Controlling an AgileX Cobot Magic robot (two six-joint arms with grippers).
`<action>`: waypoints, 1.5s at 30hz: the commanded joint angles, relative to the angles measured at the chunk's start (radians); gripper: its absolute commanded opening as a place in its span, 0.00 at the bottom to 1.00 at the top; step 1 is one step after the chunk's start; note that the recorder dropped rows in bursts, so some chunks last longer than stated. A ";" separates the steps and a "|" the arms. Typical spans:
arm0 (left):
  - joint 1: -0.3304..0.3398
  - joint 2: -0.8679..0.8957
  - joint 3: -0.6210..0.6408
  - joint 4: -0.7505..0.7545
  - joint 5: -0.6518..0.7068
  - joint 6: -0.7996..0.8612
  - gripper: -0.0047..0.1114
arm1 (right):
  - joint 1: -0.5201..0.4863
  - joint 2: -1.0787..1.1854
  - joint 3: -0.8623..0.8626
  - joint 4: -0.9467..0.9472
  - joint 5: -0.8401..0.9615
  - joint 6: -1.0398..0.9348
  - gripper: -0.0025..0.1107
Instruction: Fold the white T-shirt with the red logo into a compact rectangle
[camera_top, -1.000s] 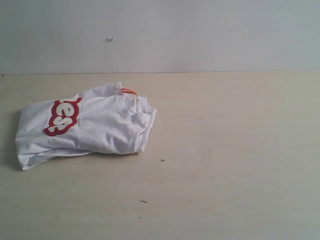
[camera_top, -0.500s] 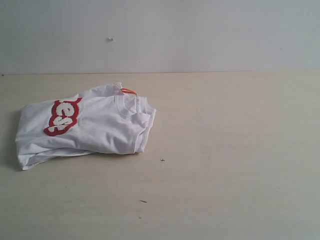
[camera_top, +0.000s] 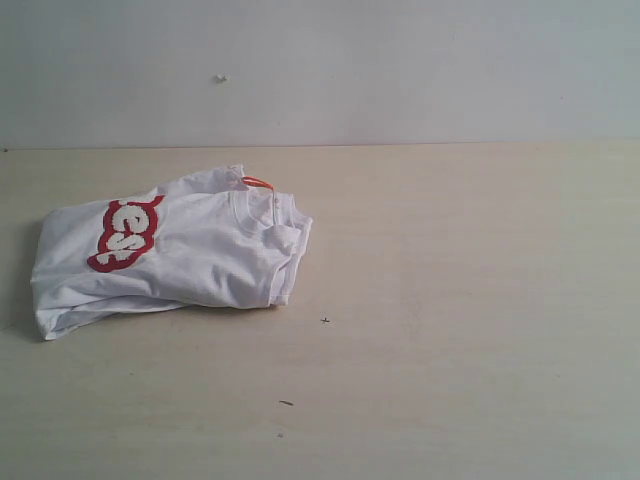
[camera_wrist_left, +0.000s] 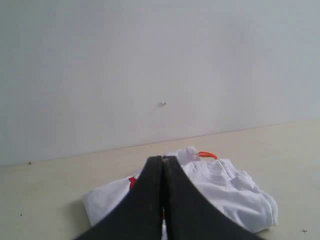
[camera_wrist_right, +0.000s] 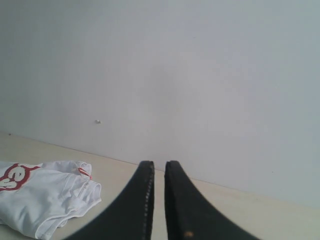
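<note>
The white T-shirt (camera_top: 190, 255) lies folded into a rough rectangle on the left of the table, collar and orange tag (camera_top: 257, 182) toward the middle. Part of the red logo (camera_top: 125, 232) shows on top near its left end. Neither gripper appears in the exterior view. My left gripper (camera_wrist_left: 163, 159) is shut, empty, raised in front of the T-shirt (camera_wrist_left: 235, 195). My right gripper (camera_wrist_right: 159, 164) stands a narrow slit open with nothing between its fingers, well off to the side of the T-shirt (camera_wrist_right: 45, 197), whose red logo (camera_wrist_right: 12, 176) shows at the edge.
The pale wooden table (camera_top: 450, 300) stretches bare to the right and front of the shirt. A plain white wall (camera_top: 400, 70) rises behind its far edge. Two tiny dark specks (camera_top: 325, 320) mark the tabletop near the front middle.
</note>
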 joint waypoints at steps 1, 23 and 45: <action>0.007 -0.016 0.002 0.003 -0.009 -0.024 0.04 | -0.004 -0.005 0.010 -0.003 -0.006 0.000 0.11; 0.007 -0.016 0.146 0.859 -0.082 -1.013 0.04 | -0.004 -0.005 0.010 -0.003 -0.006 0.000 0.11; 0.007 -0.016 0.257 0.902 -0.071 -1.016 0.04 | -0.004 -0.005 0.010 -0.003 -0.006 0.000 0.11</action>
